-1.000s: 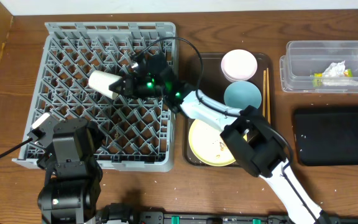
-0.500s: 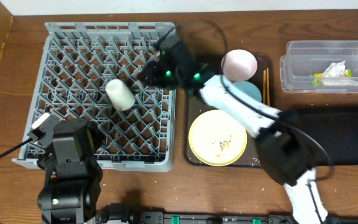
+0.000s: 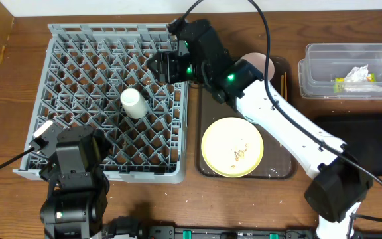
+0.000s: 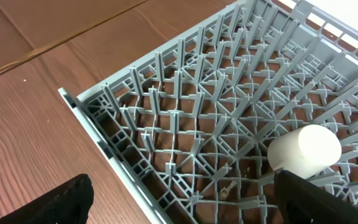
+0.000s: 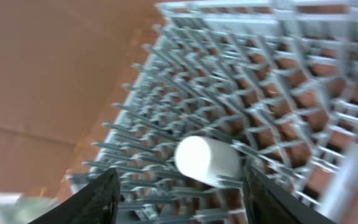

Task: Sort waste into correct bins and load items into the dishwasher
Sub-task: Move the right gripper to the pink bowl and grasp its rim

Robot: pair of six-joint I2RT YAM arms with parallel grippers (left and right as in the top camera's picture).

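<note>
The small white cup (image 3: 132,103) rests among the pegs of the grey dishwasher rack (image 3: 78,53), free of any grip. My right gripper (image 3: 161,68) hovers open over the rack's far right part; in the right wrist view the cup (image 5: 205,160) lies just beyond its spread gripper (image 5: 182,202). My left gripper (image 4: 182,205) is open and empty above the rack's near-left corner, with the cup (image 4: 304,151) off to its right. The pale-yellow plate (image 3: 232,147) carries food crumbs (image 3: 239,154). The white bowl (image 3: 265,64) and the chopsticks (image 3: 284,89) show partly behind the right arm.
Plate, bowl and chopsticks sit on a dark-brown tray (image 3: 207,169) right of the rack. A clear tub (image 3: 323,56) at far right holds a white tissue (image 3: 358,74) and a green-yellow wrapper (image 3: 340,84). A black tub (image 3: 357,143) lies below it. My left arm (image 3: 71,166) stands at the rack's near-left corner.
The right gripper opened and let go of the cup, which now sits in the rack. The right arm then drew back toward the rack's far right. The left arm has not moved.
</note>
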